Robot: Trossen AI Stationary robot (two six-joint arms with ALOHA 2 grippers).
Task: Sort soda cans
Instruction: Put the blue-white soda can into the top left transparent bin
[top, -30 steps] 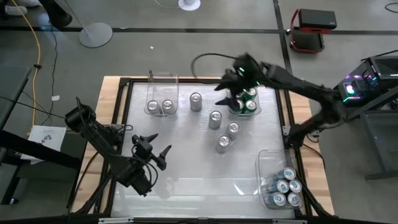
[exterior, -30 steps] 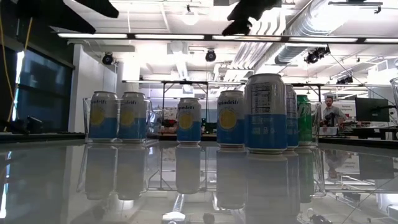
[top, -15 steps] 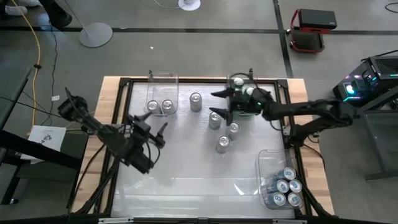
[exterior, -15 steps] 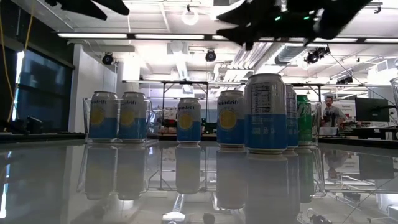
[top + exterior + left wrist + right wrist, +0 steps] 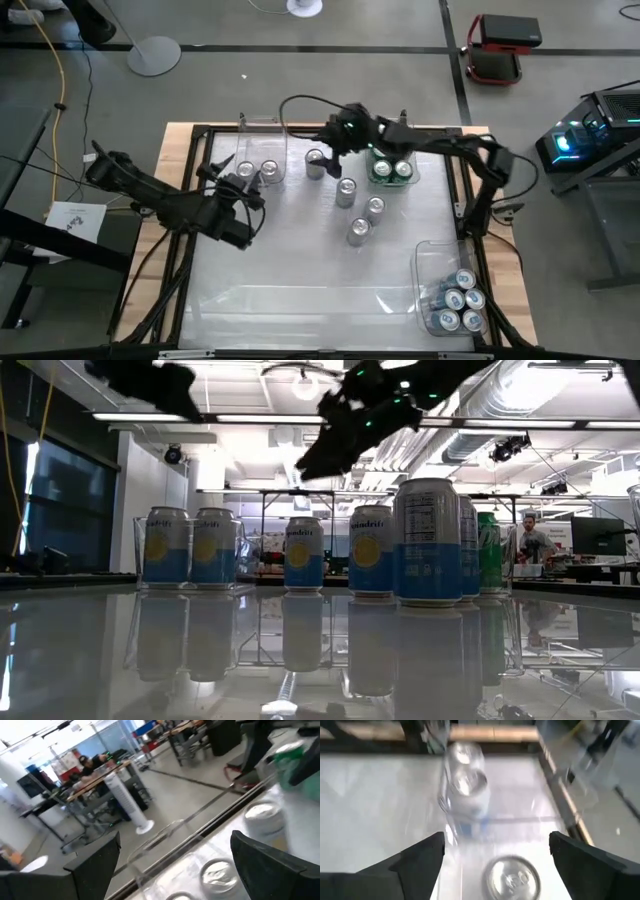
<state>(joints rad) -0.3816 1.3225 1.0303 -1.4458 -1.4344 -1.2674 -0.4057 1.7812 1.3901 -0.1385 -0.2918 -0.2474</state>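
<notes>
Four loose soda cans stand upright on their bases mid-table: one at the far side [image 5: 316, 163] and three in a triangle [image 5: 346, 190], [image 5: 374, 207], [image 5: 358, 230]. My right gripper [image 5: 326, 152] hangs open above the far loose can [image 5: 512, 877], a finger on either side and clear of it. My left gripper [image 5: 228, 180] is open in the air just short of the far-left clear bin [image 5: 262, 128], which holds two cans [image 5: 257, 171], [image 5: 217, 872]. Green cans [image 5: 390, 168] fill a far bin.
A clear bin [image 5: 425, 262] at the near right holds several silver-topped cans. A black frame [image 5: 200, 135] runs round the white tabletop. My right arm stretches along the far edge above the green cans. Open table lies at the near left.
My right gripper has swung from above the green cans toward the table's left and dropped toward the far loose can. My left gripper has travelled from the near left toward the far edge, rolling as it went, and now faces the far-left bin. No can has moved.
</notes>
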